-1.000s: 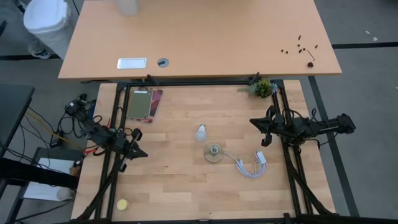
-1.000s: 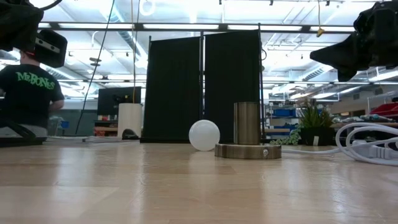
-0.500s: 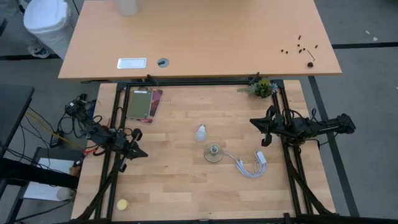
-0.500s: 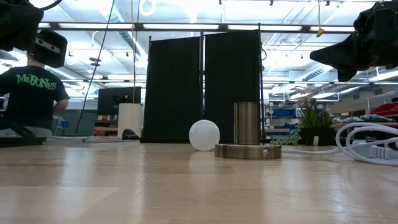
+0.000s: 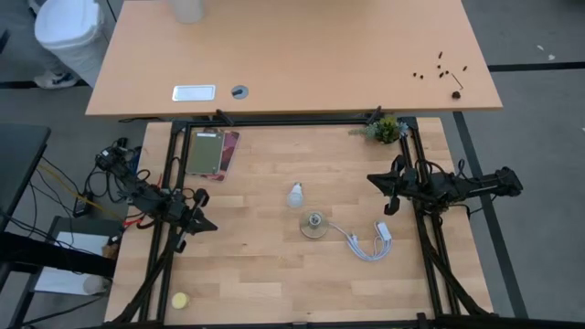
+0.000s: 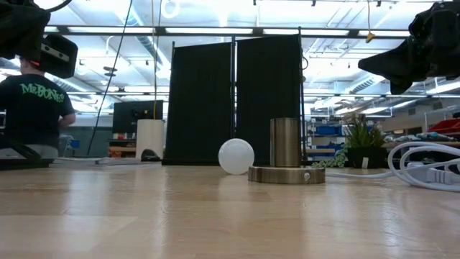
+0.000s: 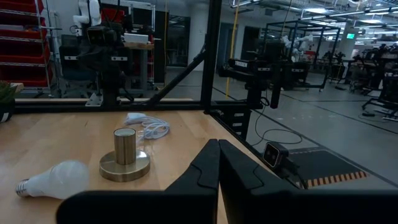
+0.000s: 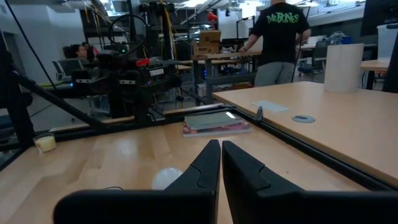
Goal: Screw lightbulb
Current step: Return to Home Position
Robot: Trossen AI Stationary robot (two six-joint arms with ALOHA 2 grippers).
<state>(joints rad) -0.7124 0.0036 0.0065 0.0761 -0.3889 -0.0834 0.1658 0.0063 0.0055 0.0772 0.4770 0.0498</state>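
The white lightbulb [image 5: 294, 195] lies on its side mid-table, its screw base [image 7: 22, 185] pointing away from the socket; it also shows in the low view [image 6: 236, 156] and the left wrist view [image 7: 55, 179]. The brass socket [image 5: 313, 224] stands upright on its round foot just nearer, its white cable [image 5: 366, 245] trailing right. My left gripper [image 5: 206, 224] hovers shut at the table's left edge, my right gripper [image 5: 377, 181] shut at the right edge. Both are far from the bulb and hold nothing.
A flat green-and-pink packet [image 5: 213, 151] lies at the far left corner, a small potted plant [image 5: 387, 129] at the far right corner, a yellow disc [image 5: 180, 300] near the front left. A second table [image 5: 292, 55] stands behind; a person [image 6: 32, 108] stands beyond it.
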